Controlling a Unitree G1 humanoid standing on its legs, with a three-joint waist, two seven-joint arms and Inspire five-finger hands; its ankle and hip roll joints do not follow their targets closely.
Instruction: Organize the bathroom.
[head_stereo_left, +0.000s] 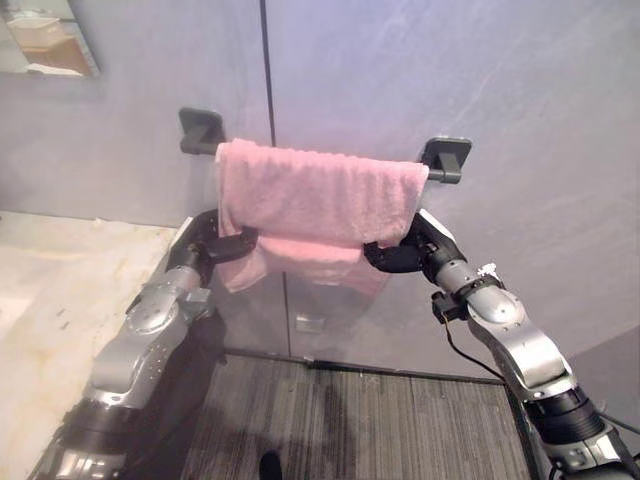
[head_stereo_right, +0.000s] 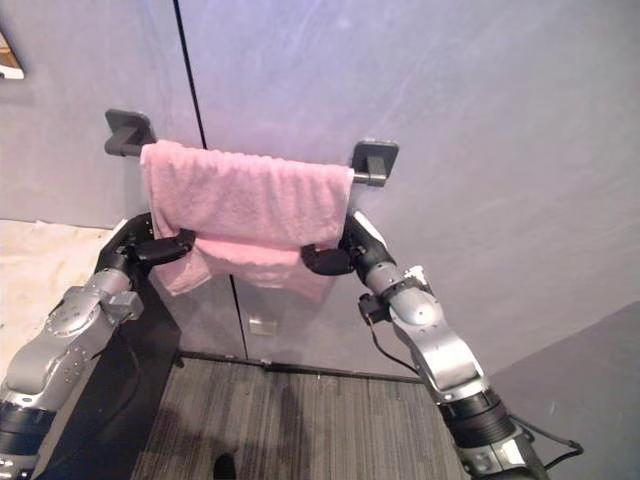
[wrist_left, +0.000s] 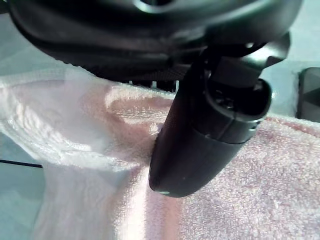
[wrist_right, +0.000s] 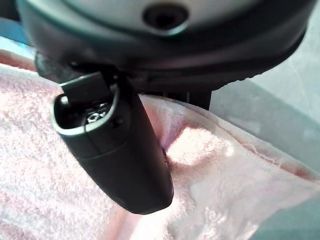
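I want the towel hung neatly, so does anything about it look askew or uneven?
Yes. The pink towel is draped over the wall rail, but its front layer hangs creased and uneven, sagging at the left. The left hand and right hand each pinch a side edge of the front layer.

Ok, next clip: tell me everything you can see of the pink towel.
The pink towel is fluffy terry cloth, draped over a dark wall-mounted bar with the front layer creased at the hands and its lower part showing below them. It spreads across most of the bar, wrinkled, its lower left corner hanging lower. The left hand pinches its lower left edge and the right hand its lower right edge, each thumb pressed on the front of the cloth. Behind it is the grey wall.
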